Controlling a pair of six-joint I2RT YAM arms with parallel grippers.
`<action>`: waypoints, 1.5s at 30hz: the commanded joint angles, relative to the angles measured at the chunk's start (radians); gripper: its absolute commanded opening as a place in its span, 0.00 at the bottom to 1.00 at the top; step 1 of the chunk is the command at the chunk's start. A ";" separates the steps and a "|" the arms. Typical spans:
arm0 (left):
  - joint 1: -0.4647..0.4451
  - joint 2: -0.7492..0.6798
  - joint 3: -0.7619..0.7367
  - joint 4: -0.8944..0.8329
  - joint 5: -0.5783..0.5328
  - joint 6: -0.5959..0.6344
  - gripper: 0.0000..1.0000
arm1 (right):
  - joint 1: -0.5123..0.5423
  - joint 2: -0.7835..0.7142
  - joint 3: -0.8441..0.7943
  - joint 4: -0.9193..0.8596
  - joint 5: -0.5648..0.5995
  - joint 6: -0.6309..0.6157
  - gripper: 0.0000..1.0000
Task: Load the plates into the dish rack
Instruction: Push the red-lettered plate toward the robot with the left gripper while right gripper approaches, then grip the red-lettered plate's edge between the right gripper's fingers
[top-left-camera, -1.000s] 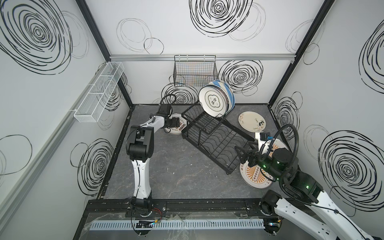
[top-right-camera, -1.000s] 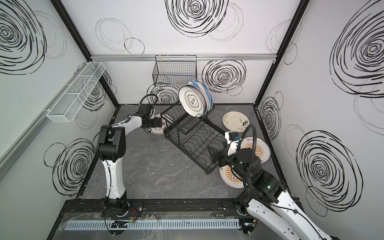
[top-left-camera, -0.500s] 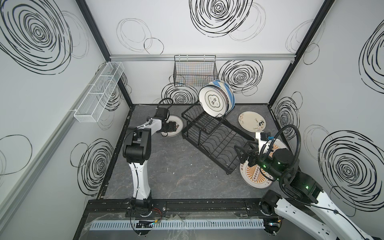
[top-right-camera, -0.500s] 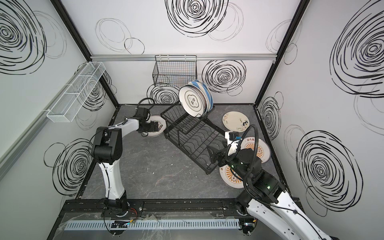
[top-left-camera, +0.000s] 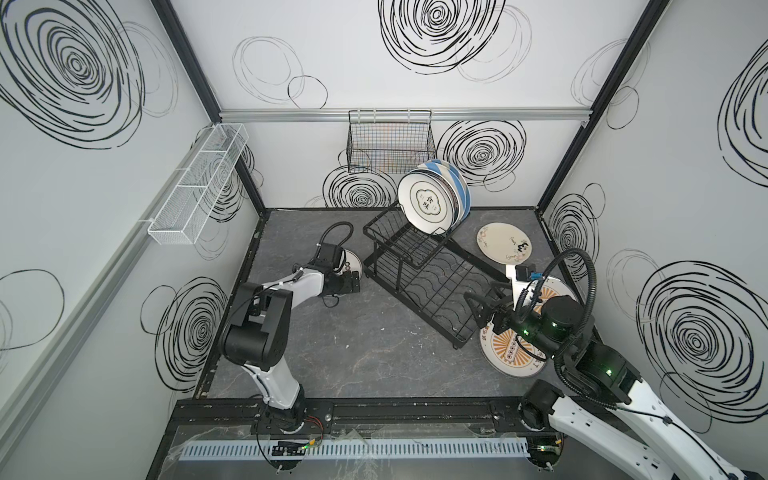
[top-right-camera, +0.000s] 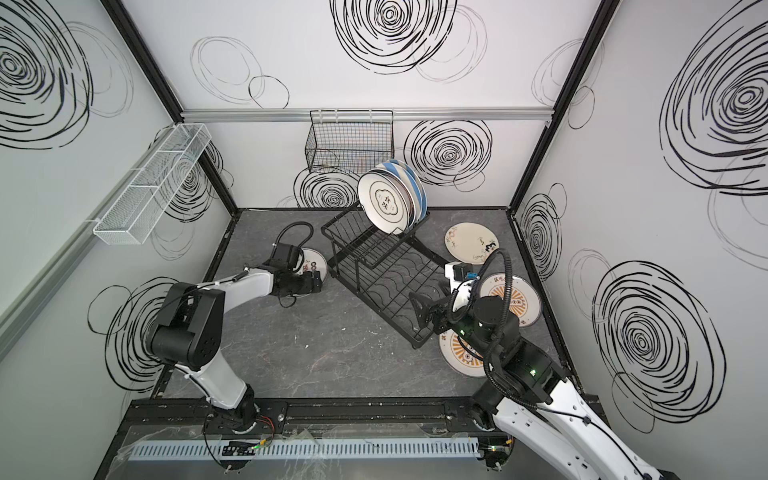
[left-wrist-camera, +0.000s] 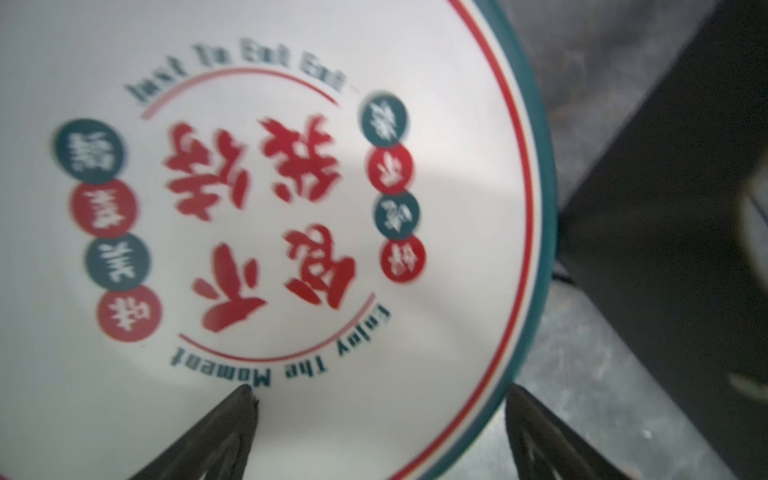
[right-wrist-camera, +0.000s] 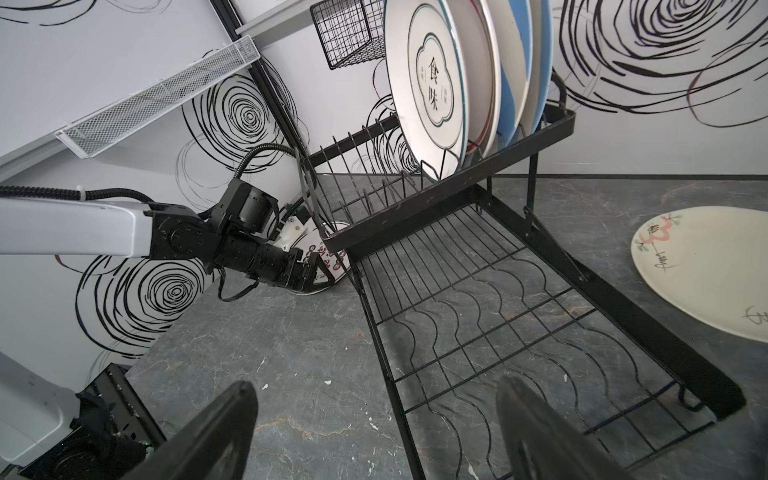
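Left claw (left-wrist-camera: 380, 399) is spread apart, straddling the rim of the red-lettered plate (left-wrist-camera: 270, 208), which sits on the counter (top-left-camera: 353, 345) just left of the rack (top-left-camera: 432, 291). Right claw (right-wrist-camera: 374, 399) is wide apart too, holding nothing, hovering over the near end of the lower tray (right-wrist-camera: 498, 311). The cloud plate (top-left-camera: 426, 203) and a few more stand in the upper shelf (right-wrist-camera: 415, 187). The floral plate (top-left-camera: 503, 243) and sunburst plates (top-left-camera: 509, 353) lie on the counter to the right of the rack.
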 joint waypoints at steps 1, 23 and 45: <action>-0.044 -0.058 -0.124 -0.040 0.080 -0.084 0.96 | 0.003 0.000 0.027 0.027 -0.027 0.004 0.94; -0.221 -0.523 -0.470 0.025 0.173 -0.335 0.96 | 0.060 0.115 -0.020 0.138 -0.123 0.190 0.89; -0.101 -0.685 -0.333 -0.116 0.202 -0.236 0.96 | 0.521 0.350 -0.244 0.577 0.231 0.527 0.86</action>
